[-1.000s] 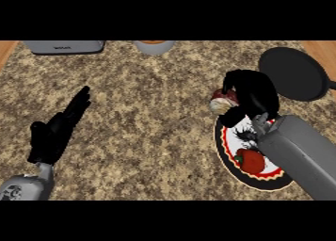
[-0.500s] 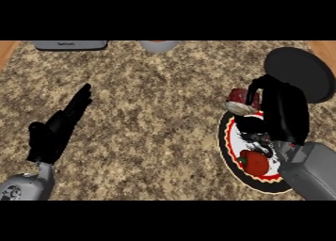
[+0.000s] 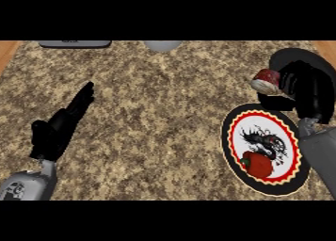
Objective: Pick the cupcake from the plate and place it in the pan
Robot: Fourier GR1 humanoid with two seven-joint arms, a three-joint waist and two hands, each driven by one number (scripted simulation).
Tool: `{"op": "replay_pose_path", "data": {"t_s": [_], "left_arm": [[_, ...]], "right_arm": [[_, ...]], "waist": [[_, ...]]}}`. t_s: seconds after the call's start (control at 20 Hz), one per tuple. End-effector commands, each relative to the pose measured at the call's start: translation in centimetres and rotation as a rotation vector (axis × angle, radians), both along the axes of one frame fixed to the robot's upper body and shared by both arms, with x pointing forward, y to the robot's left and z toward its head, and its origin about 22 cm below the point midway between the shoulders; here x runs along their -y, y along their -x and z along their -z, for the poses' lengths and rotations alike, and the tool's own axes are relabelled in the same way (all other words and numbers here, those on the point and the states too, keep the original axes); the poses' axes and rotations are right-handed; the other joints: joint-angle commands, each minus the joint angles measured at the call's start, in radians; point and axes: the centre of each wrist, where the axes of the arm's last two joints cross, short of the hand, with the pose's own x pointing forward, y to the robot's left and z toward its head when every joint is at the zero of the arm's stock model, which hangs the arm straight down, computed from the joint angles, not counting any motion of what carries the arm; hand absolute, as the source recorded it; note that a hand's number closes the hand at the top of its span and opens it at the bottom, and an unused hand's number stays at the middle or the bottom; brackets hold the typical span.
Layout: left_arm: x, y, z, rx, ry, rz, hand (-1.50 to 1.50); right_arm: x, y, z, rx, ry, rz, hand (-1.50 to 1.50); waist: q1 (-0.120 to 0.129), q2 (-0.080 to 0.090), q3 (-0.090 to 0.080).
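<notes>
Counter [image 3: 163, 117], cupcake [image 3: 266, 80] at pan [image 3: 295, 56] rim

**Cupcake held at the pan's edge**

The right hand [image 3: 306, 89] curls round the cupcake [image 3: 266, 80], off the plate [image 3: 234, 123] and at the near-left rim of the black pan [image 3: 295, 54] by the counter's far right corner. A red pepper [image 3: 258, 164] lies on the plate near the counter's right edge. The left hand [image 3: 58, 126] rests with straight fingers near the left edge of the granite counter [image 3: 163, 117].
</notes>
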Motion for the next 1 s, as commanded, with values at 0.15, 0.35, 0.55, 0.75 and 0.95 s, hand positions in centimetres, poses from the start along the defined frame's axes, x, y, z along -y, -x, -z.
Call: {"op": "replay_pose_path", "data": {"t_s": [0.15, 0.35, 0.55, 0.75, 0.95], "left_arm": [[0.8, 0.1, 0.0, -0.008, 0.001, 0.026, 0.0], [0.9, 1.5, -0.7, 0.005, -0.001, 0.025, 0.0], [1.9, 0.6, -1.0, 0.016, 0.005, 0.032, 0.0], [1.7, -1.4, 0.1, 0.009, 0.005, 0.034, 0.0], [3.0, -1.0, -0.5, 0.042, -0.013, 0.04, 0.0]], "right_arm": [[6.5, -4.0, 2.3, 0.037, 0.06, 0.119, 1.5], [10.2, -4.3, 4.2, 0.035, 0.073, 0.14, 1.5], [12.4, -5.7, 3.3, 0.056, 0.065, 0.148, 1.5], [13.9, -5.2, 4.7, 0.052, 0.083, 0.152, 1.5], [15.7, -5.6, 2.6, 0.069, 0.074, 0.171, 1.5]], "waist": [[0.016, 0.004, 0.0], [0.028, 0.006, 0.002], [0.035, 0.011, 0.002], [0.034, 0.018, 0.003], [0.051, 0.024, 0.004]]}}
